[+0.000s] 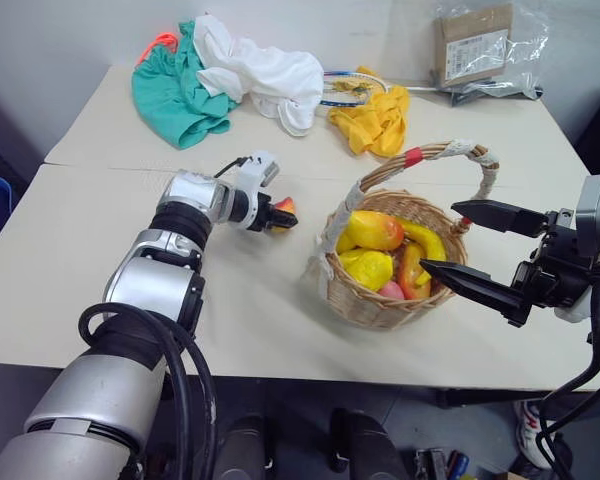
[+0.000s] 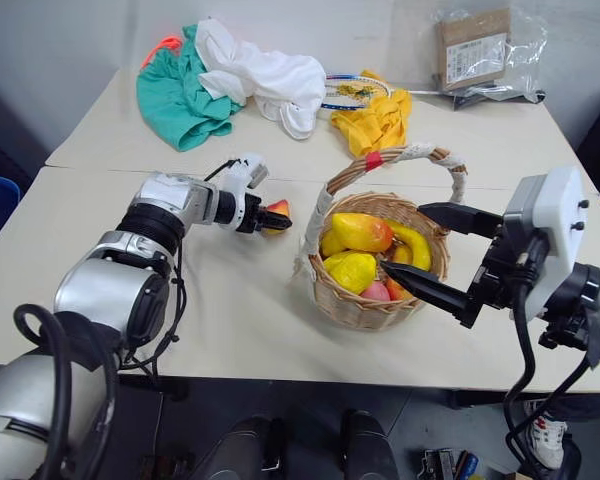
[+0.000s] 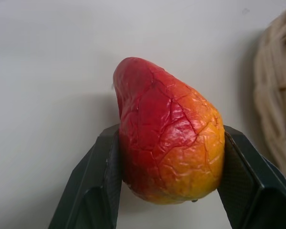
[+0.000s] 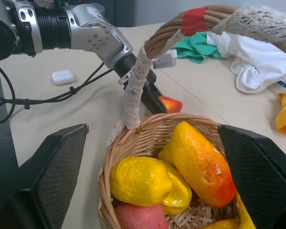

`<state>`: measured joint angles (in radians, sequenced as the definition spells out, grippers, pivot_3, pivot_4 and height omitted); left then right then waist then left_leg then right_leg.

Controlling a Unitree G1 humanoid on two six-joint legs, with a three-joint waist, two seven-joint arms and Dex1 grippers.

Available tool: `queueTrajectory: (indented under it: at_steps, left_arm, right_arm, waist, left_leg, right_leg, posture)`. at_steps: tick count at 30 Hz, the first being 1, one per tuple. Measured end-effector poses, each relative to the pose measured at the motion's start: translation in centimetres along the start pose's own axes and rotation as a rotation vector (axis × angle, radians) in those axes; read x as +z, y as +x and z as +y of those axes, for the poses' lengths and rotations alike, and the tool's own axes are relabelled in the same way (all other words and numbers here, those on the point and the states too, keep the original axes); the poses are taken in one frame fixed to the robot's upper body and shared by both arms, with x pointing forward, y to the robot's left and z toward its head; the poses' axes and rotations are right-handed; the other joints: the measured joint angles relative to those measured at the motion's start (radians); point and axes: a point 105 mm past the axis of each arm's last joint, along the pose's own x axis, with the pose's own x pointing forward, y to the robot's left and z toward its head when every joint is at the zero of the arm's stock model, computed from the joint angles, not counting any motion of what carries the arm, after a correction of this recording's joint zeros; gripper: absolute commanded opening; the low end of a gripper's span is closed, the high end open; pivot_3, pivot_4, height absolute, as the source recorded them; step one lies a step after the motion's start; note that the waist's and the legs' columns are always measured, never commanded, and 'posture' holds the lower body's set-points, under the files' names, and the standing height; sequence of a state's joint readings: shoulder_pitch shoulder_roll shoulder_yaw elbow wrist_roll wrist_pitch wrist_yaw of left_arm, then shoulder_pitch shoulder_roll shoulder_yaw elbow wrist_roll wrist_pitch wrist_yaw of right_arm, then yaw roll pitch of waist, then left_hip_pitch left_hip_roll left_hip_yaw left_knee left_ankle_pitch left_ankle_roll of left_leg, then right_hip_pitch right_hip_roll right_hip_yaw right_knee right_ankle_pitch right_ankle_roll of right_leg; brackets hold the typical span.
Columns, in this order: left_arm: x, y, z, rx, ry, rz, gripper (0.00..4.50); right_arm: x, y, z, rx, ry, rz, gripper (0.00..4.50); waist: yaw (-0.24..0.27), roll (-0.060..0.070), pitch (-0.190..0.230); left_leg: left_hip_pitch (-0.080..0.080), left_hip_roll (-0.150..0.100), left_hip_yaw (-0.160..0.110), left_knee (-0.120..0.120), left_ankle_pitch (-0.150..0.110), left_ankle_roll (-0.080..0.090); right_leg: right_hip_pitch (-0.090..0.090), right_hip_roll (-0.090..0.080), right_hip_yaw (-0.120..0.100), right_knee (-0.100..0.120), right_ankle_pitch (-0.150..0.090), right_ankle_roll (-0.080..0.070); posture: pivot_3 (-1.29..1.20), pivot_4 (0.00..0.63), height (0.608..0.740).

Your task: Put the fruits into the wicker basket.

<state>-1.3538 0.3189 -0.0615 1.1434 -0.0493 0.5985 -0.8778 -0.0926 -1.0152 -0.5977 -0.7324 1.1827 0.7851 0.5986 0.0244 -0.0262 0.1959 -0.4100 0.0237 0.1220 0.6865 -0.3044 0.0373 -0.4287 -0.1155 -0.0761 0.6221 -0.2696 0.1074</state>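
The left gripper [image 1: 280, 215] is clenching a red-and-yellow peach [image 3: 169, 136] on the table, just beside the basket [image 1: 375, 300] (already holding a mango, lemons and a banana). The right gripper [image 1: 460, 245] is hovering released at the basket's right side. Next move, likely: lifting the peach over the rim, clear of the handle.

The left hand [image 1: 283, 214] grips a red-orange fruit [image 1: 286, 208] on the table [image 1: 80, 250], near the wicker basket [image 1: 380, 300].

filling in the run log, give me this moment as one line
left gripper: shut on peach | right gripper: open, by basket | peach: beside basket, not in yet
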Motion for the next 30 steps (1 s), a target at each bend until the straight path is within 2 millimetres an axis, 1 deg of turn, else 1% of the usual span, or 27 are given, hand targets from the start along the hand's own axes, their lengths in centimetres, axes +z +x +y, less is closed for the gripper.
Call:
queueTrajectory:
  at_steps: [2, 3, 5, 7, 9, 11, 13, 22, 24, 25, 26, 27, 28, 29, 30]
  left_arm:
    - [2.3, -1.2, -0.9, -0.085, 0.065, -0.103, 2.26]
    - [3.5, -1.8, -1.7, -0.144, 0.109, -0.154, 2.26]
    - [5.1, -2.7, -3.2, -0.245, 0.176, -0.202, 2.26]
    - [5.8, -3.3, -5.0, -0.371, 0.243, -0.203, 2.26]
    - [5.7, -3.4, -6.8, -0.496, 0.305, -0.163, 2.26]
    - [5.1, -3.0, -8.5, -0.605, 0.374, -0.105, 2.26]
    - [4.6, -2.6, -9.5, -0.665, 0.418, -0.071, 2.26]
    - [4.9, -0.7, -11.7, -0.739, 0.533, -0.077, 2.26]
    - [5.1, -0.4, -12.1, -0.746, 0.539, -0.069, 2.96]
    - [5.1, -0.3, -12.2, -0.750, 0.536, -0.064, 3.14]
    - [5.1, -0.2, -12.3, -0.751, 0.533, -0.061, 3.53]
    - [5.0, -0.2, -12.2, -0.751, 0.528, -0.060, 3.75]
    - [5.0, -0.2, -12.1, -0.748, 0.526, -0.062, 4.10]
    - [5.0, -0.2, -12.0, -0.746, 0.527, -0.065, 4.35]
    - [5.1, -0.4, -11.9, -0.742, 0.534, -0.080, 4.43]
  right_arm:
    - [-0.1, 0.0, 0.0, 0.001, 0.004, 0.002, 4.50]
    - [-0.2, 0.0, 0.0, 0.001, 0.008, 0.005, 4.50]
    - [-0.5, -0.1, 0.1, 0.000, 0.019, 0.013, 4.50]
    - [-0.5, -0.1, 0.1, 0.001, 0.020, 0.013, 4.50]
    - [-0.5, -0.1, 0.1, 0.002, 0.020, 0.013, 4.50]
    - [-0.4, -0.1, 0.1, 0.001, 0.021, 0.012, 4.50]
    - [-0.4, -0.1, 0.1, 0.001, 0.021, 0.011, 4.50]
    - [-0.6, -0.4, 0.2, -0.023, 0.033, 0.019, 4.50]
    - [-0.6, -0.3, 0.3, -0.028, 0.030, 0.016, 4.50]
    - [-0.5, -0.3, 0.3, -0.028, 0.029, 0.013, 4.50]
    - [-0.5, -0.3, 0.5, -0.027, 0.026, 0.012, 4.50]
    - [-0.5, -0.2, 0.6, -0.025, 0.023, 0.012, 4.50]
    - [-0.5, -0.2, 0.6, -0.025, 0.022, 0.012, 4.50]
    - [-0.5, -0.2, 0.6, -0.026, 0.023, 0.013, 4.50]
    - [-0.5, -0.2, 0.6, -0.029, 0.025, 0.013, 4.50]
  waist:
    - [0.000, 0.000, 0.000]
    - [0.000, 0.000, 0.000]
    - [0.001, 0.000, 0.000]
    - [0.003, 0.000, 0.000]
    - [0.004, 0.000, 0.000]
    - [0.002, 0.000, 0.000]
    - [0.001, 0.000, 0.000]
    - [0.002, 0.000, 0.000]
    - [0.002, 0.000, 0.000]
    - [0.002, 0.000, 0.000]
    - [0.001, 0.000, 0.000]
    - [0.001, 0.000, 0.000]
    - [0.000, 0.000, 0.000]
    - [0.000, 0.000, 0.000]
    - [-0.001, 0.000, 0.000]
  left_leg:
    - [0.000, 0.000, 0.000, 0.000, 0.000, 0.000]
    - [0.000, 0.000, 0.000, 0.000, 0.000, 0.000]
    - [0.000, -0.001, 0.000, 0.000, 0.000, 0.000]
    - [0.000, -0.001, 0.000, 0.001, 0.000, 0.000]
    - [0.000, -0.001, 0.000, 0.002, 0.000, 0.001]
    - [0.000, -0.001, 0.000, 0.003, -0.001, 0.001]
    - [-0.001, -0.001, 0.000, 0.003, -0.001, 0.002]
    - [-0.001, 0.000, -0.001, 0.005, -0.002, 0.003]
    - [-0.002, 0.000, -0.001, 0.006, -0.002, 0.003]
    - [-0.002, 0.000, -0.001, 0.006, -0.002, 0.004]
    - [-0.002, 0.000, -0.001, 0.006, -0.002, 0.004]
    - [-0.002, 0.000, -0.001, 0.006, -0.002, 0.004]
    - [-0.002, 0.000, -0.001, 0.006, -0.002, 0.004]
    - [-0.002, 0.000, -0.001, 0.006, -0.002, 0.004]
    - [-0.002, 0.000, -0.001, 0.006, -0.002, 0.004]
  right_leg:
    - [0.000, 0.000, 0.000, 0.000, 0.000, 0.000]
    - [0.000, 0.000, 0.000, 0.000, 0.000, 0.000]
    - [0.000, 0.000, 0.000, 0.000, 0.000, 0.000]
    - [0.001, 0.000, 0.000, 0.000, 0.000, 0.000]
    - [0.001, 0.000, 0.000, 0.000, 0.000, 0.000]
    - [0.001, 0.000, 0.000, -0.001, 0.000, 0.000]
    - [0.001, 0.000, 0.000, -0.001, 0.000, 0.000]
    - [0.001, 0.000, 0.000, -0.001, 0.000, 0.000]
    - [0.001, 0.000, 0.000, -0.001, 0.000, 0.000]
    - [0.001, 0.000, 0.000, -0.001, 0.000, 0.000]
    - [0.001, 0.000, 0.000, -0.001, 0.000, 0.000]
    - [0.001, 0.000, 0.000, -0.001, 0.000, 0.000]
    - [0.001, 0.000, 0.000, -0.001, 0.000, 0.000]
    - [0.001, 0.000, 0.000, -0.001, 0.000, 0.000]
    - [0.001, 0.000, 0.000, -0.001, 0.000, 0.000]
  posture:
    - [0.00, 0.150, 0.740]
    - [0.00, 0.150, 0.740]
    - [0.00, 0.150, 0.740]
    - [0.00, 0.150, 0.740]
    - [0.00, 0.150, 0.740]
    - [0.00, 0.150, 0.740]
    - [0.00, 0.150, 0.740]
    - [0.00, 0.150, 0.740]
    - [0.00, 0.150, 0.740]
    - [0.00, 0.150, 0.740]
    - [0.00, 0.150, 0.740]
    - [0.00, 0.150, 0.740]
    - [0.00, 0.150, 0.740]
    - [0.00, 0.150, 0.740]
    - [0.00, 0.150, 0.740]
